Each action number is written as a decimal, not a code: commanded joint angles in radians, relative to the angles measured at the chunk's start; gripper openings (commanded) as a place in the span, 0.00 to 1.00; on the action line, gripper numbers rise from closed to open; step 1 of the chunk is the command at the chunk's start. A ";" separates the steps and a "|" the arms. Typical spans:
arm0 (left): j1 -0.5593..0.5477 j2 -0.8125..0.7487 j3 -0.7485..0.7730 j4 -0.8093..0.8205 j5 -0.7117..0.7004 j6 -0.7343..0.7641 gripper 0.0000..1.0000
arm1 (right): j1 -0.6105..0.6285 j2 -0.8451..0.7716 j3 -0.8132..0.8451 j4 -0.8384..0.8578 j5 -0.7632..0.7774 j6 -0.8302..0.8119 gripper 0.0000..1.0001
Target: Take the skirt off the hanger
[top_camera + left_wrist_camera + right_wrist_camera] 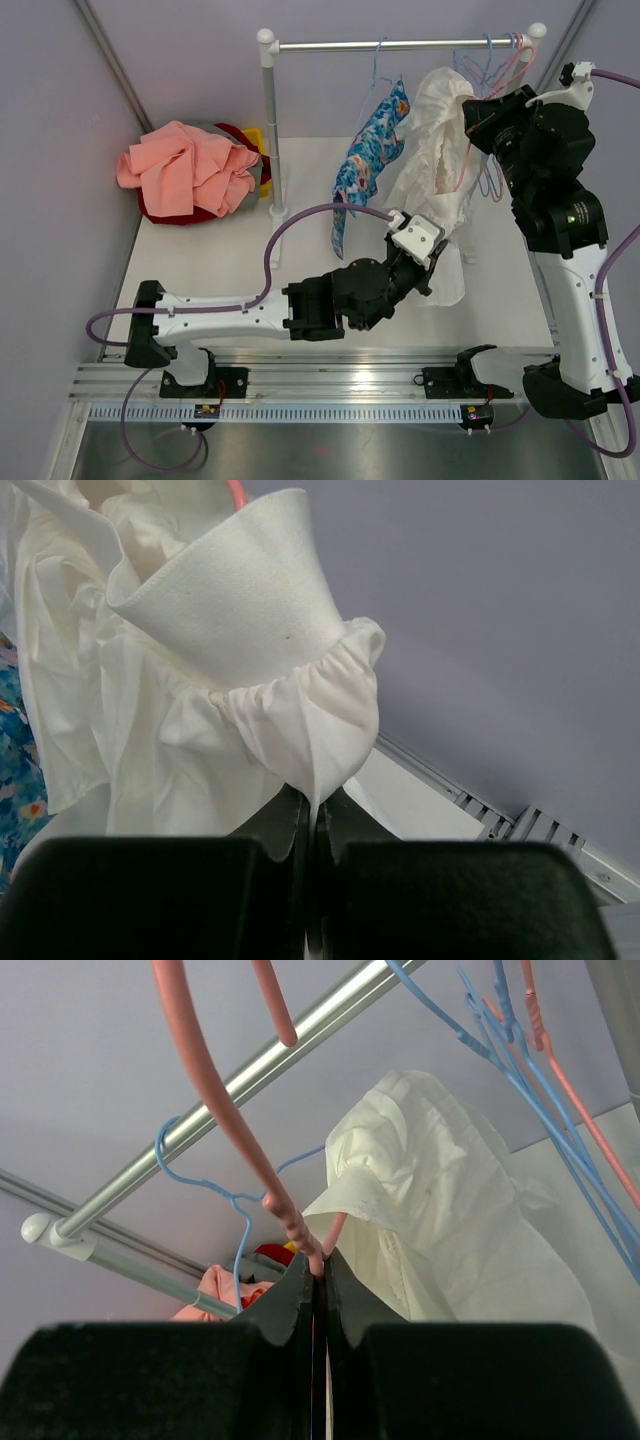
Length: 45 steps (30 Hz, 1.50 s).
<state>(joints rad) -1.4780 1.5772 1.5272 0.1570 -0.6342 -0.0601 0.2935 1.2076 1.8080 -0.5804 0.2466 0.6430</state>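
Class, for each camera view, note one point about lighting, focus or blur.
Top external: even, soft light, sharp throughout. Left wrist: the white fabric skirt is bright, nearly washed out; the left gripper is a dark mass without detail. Right wrist: the pink plastic hanger is crisp; the right gripper is equally dark.

Pale lilac walls [190, 60] close the space in on three sides, with grey strips [108, 60] running along the corners. The bench [220, 265] is plain white, evenly lit, its shadows soft. Toward the back a clothes rack [400, 44] stands on it, a silver bar with white knobs at its ends. Ribbed aluminium rails [330, 372] run along the near edge.
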 commanded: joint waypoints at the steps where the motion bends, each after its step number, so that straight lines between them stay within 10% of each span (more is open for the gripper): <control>1: -0.076 -0.020 0.026 0.033 -0.050 0.022 0.00 | 0.004 0.013 0.048 0.083 0.051 -0.012 0.00; 15: -0.364 0.271 0.367 -0.215 -0.234 0.261 0.00 | 0.004 0.026 -0.036 0.163 0.163 -0.025 0.00; 22: -0.358 0.270 0.245 -0.249 -0.301 0.238 0.00 | 0.004 0.030 0.008 0.131 0.163 -0.054 0.00; 31: -0.148 0.086 0.008 -0.176 -0.294 0.143 0.00 | 0.004 -0.023 0.045 -0.097 -0.088 0.009 0.00; 45: 0.150 0.184 0.303 -0.223 -0.219 0.324 0.00 | 0.004 -0.206 -0.055 -0.447 -0.371 -0.006 0.00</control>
<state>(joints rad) -1.3220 1.7760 1.7687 -0.1116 -0.8814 0.2111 0.2932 1.0054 1.7397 -0.9531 -0.0593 0.6533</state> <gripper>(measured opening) 0.007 0.087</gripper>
